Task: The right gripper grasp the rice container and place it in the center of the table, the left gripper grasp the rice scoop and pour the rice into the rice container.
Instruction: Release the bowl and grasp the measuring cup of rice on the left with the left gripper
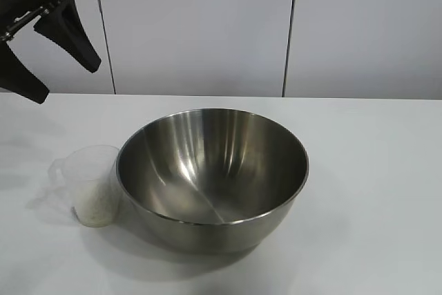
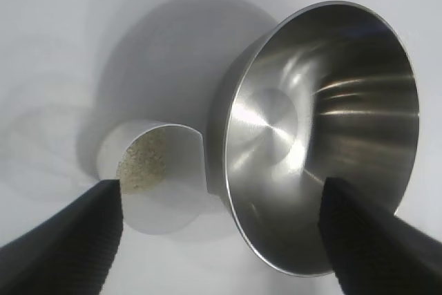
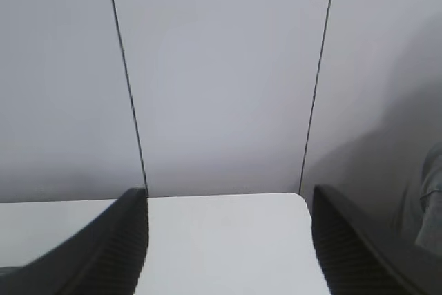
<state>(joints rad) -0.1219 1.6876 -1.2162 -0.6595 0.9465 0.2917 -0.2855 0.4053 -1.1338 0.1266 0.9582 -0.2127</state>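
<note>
The table (image 1: 373, 191) carries the rice container (image 1: 213, 174) near its middle, the rice scoop (image 1: 90, 184) touching it.

The left gripper (image 1: 59, 67) hangs raised with fingers spread; the right gripper (image 3: 228, 240) is likewise spread.

My exterior camera sits off the rig, looking slightly down across the table (image 1: 373, 170) toward the panelled wall (image 1: 193, 25); the rice container (image 1: 213, 170) fills its middle, close up; the left end effector (image 1: 41, 53) hangs at its upper left. My left wrist camera looks steeply down between its own fingers (image 2: 62, 240) from close above; it shares the rice container (image 2: 324, 136) and rice scoop (image 2: 155, 170) with the exterior view. My right wrist camera faces level past the right end effector (image 3: 228, 253), over the table's edge (image 3: 228, 240) to the wall (image 3: 221, 74).
</note>
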